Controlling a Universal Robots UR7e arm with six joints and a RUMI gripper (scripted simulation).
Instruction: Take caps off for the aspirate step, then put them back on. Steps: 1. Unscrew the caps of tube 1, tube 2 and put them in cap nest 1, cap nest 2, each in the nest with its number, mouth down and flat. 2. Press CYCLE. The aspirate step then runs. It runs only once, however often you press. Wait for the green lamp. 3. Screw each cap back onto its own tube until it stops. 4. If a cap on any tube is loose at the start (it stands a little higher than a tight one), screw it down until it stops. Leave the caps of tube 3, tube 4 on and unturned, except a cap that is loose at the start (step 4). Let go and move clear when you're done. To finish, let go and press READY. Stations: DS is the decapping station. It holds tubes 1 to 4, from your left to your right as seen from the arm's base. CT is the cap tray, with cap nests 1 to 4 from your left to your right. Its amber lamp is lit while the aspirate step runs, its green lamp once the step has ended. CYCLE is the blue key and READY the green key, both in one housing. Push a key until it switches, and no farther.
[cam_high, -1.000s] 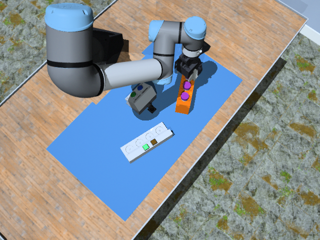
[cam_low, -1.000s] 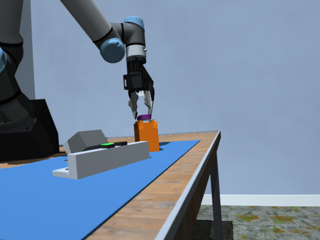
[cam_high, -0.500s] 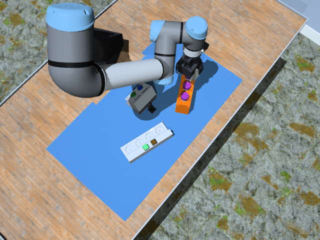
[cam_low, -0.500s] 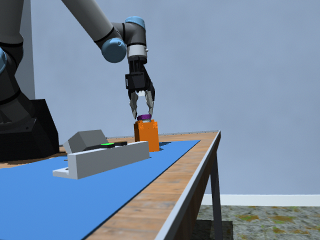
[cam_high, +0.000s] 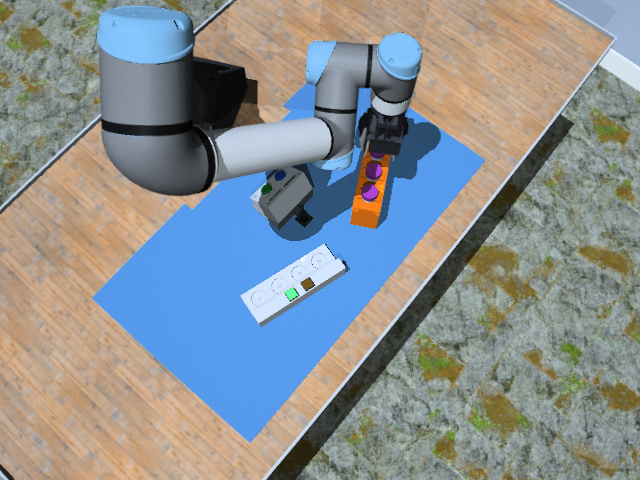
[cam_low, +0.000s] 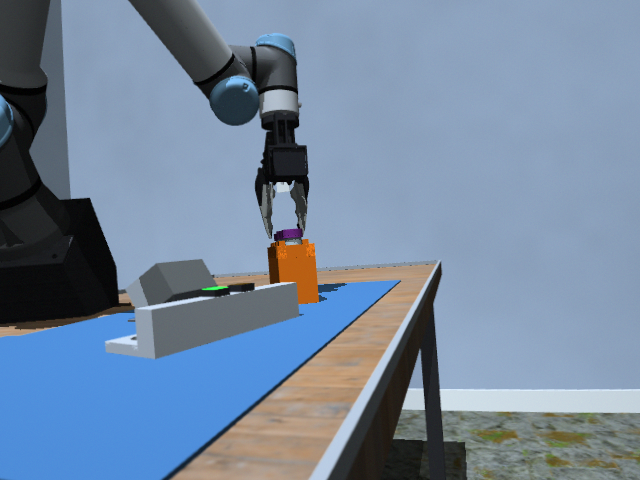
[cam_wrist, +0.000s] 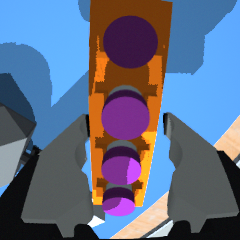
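The orange decapping station DS (cam_high: 366, 218) (cam_low: 297, 273) (cam_wrist: 93, 30) holds four tubes, each with a purple cap on. My gripper (cam_high: 378, 153) (cam_low: 285, 232) (cam_wrist: 126, 115) is open; its fingers stand on either side of tube 2's cap (cam_wrist: 125, 111) without touching it. Tube 1's cap (cam_wrist: 130, 41) is hidden in the top view. Tube 3's cap (cam_high: 373, 171) (cam_wrist: 119, 171) and tube 4's cap (cam_high: 369, 192) (cam_wrist: 117, 205) sit on their tubes. Cap tray CT (cam_high: 261, 316) (cam_low: 217, 320) has four empty nests. Its green lamp (cam_high: 291, 293) (cam_low: 214, 288) is lit, its amber lamp (cam_high: 307, 283) dark.
The grey key housing (cam_high: 290, 198) (cam_low: 180, 279) stands between the arm and DS, with the blue CYCLE key (cam_high: 280, 175) and green READY key (cam_high: 266, 189) on top. A small black block (cam_high: 303, 219) is beside it. The arm's forearm passes over near the housing.
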